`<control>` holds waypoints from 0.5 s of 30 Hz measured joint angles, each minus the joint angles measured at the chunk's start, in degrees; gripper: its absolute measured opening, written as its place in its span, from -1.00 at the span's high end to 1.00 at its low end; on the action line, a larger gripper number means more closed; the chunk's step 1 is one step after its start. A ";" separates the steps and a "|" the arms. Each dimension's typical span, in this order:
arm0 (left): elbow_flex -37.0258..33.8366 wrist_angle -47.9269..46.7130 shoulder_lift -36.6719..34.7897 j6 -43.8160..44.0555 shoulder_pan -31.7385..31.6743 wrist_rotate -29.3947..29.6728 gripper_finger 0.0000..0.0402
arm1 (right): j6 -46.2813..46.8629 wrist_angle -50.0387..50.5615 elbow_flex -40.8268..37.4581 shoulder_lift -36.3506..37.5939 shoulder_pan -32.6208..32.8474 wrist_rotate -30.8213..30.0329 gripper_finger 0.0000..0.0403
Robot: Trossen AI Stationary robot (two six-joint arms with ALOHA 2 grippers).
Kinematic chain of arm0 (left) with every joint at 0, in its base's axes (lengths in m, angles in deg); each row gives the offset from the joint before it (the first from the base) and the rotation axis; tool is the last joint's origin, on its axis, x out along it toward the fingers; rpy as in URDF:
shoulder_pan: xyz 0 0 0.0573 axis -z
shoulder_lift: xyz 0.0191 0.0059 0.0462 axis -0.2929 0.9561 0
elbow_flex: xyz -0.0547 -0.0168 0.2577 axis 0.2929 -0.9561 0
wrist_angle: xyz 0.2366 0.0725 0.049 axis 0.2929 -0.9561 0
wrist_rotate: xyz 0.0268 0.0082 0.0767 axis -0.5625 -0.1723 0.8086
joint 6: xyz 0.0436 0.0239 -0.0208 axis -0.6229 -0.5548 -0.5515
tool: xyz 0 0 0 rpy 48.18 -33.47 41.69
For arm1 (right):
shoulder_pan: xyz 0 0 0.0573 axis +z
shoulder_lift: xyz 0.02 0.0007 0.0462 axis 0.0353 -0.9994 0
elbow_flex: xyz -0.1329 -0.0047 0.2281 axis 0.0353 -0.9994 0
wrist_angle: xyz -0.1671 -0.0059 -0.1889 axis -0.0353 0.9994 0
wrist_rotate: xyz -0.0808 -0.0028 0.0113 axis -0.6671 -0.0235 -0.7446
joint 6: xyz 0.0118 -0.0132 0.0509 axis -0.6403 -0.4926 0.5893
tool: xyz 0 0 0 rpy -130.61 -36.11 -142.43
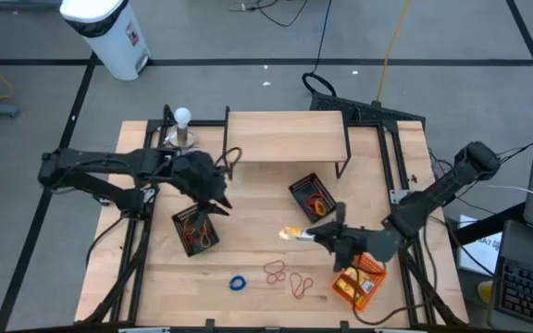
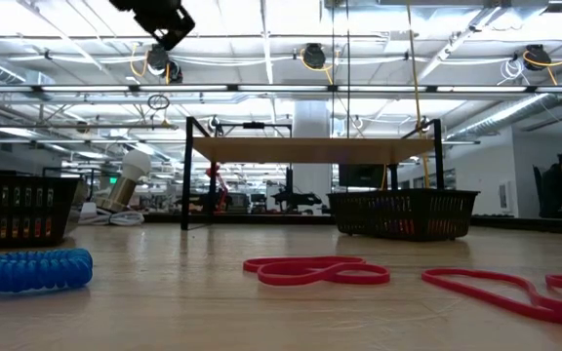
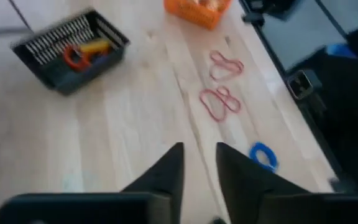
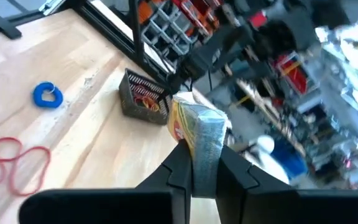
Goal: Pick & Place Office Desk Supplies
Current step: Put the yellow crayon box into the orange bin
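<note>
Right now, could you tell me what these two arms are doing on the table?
The right gripper is shut on a yellow-and-white packet, held above the table between the two black mesh trays. The left gripper hovers empty over the left mesh tray, fingers slightly apart. Red rubber bands and a blue band lie loose on the wood.
</note>
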 joint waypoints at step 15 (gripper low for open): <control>-21.66 18.67 -19.23 -4.86 -7.90 2.55 0.98 | 21.92 12.08 -0.02 8.71 7.67 -3.70 0.87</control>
